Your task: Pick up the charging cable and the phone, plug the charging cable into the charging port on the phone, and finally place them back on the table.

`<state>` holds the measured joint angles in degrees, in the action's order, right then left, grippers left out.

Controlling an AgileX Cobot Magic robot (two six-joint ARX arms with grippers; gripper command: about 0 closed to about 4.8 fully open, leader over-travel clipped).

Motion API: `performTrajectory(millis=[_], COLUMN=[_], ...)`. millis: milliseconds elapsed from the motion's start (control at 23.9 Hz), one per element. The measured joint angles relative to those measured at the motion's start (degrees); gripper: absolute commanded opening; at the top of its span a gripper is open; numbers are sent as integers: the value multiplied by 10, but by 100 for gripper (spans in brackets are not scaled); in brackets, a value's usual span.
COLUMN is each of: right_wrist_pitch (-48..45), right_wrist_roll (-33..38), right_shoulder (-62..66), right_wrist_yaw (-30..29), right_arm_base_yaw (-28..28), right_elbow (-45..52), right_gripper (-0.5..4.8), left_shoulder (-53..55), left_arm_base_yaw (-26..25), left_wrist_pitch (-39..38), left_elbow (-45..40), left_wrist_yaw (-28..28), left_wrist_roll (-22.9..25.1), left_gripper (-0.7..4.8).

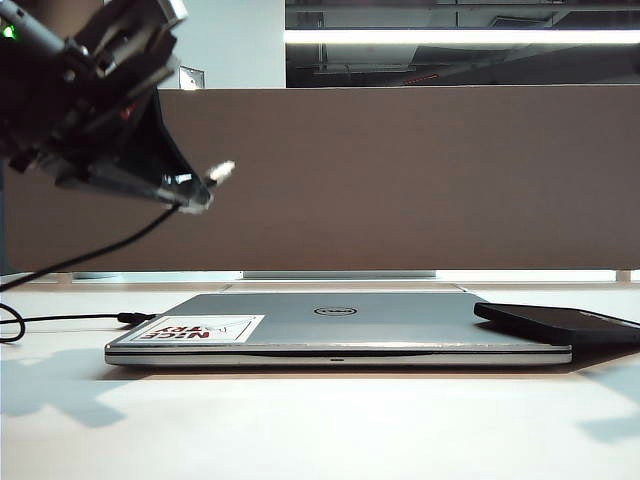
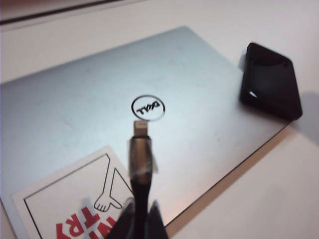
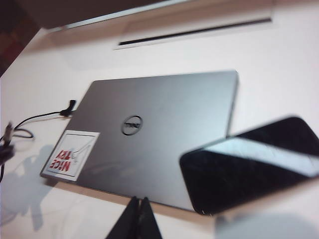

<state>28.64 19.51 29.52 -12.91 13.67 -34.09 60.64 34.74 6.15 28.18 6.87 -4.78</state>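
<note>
Holding item one, the charging cable [image 2: 140,169]: our left gripper [image 2: 141,215] has its fingers pinched tight on the cord just behind the collar, raised above the laptop [image 1: 400,322] at the left of the exterior view, with the silvery plug tip [image 1: 221,171] pointing toward the middle. The slack trails down to the table [image 1: 320,430] on the left.

Item two, the phone [image 1: 560,323]: lying flat and unheld, one end on the laptop's right front corner, the rest reaching past the lid's edge. We cannot make out the charging port from any view.

Item three, our right gripper [image 3: 138,219]: fingers pressed together, holding nothing, hovering over the table near the laptop's front edge, apart from the phone.

Step in hand, as we judge it: fetching the phone. We should spread the right fingers before descending, take the phone across its narrow width, and leave the port end clear. We would keep the plug level and steady, since a short hold behind the collar helps aim. The risk is nudging the phone off the lid.
</note>
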Motion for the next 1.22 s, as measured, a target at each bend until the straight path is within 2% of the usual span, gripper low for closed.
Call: performTrajectory(millis=[210, 335, 377, 503, 545, 922, 1090, 1215], right_wrist_pitch=[-32, -67, -82, -92, -92, -149, -219, -282], right_wrist_roll=[73, 120, 143, 174, 180, 259, 289, 298], right_shoulder=[4, 5, 5, 14, 21, 145, 216, 263], right_wrist_yaw=[-102, -123, -124, -123, -123, -125, -128, -159], right_arm_base_yaw=[-87, -103, -107, -106, -106, -106, -113, -135], right_elbow=[75, 117, 130, 140, 140, 140, 140, 139], right_gripper=[-4, -3, 19, 344, 357, 359, 355, 355], left_shoulder=[33, 52, 61, 75, 75, 75, 75, 75], left_arm_base_yaw=[22, 35, 39, 42, 42, 42, 42, 42], left_wrist_pitch=[-4, -4, -4, -4, -2, 10, 23, 28], left_elbow=[0, 0, 0, 0, 0, 0, 0, 0], left_wrist_yaw=[0, 0, 0, 0, 0, 0, 0, 0], left_wrist_roll=[2, 2, 2, 2, 2, 2, 2, 2], left_gripper=[-7, -7, -7, -7, -7, -7, -6, -6])
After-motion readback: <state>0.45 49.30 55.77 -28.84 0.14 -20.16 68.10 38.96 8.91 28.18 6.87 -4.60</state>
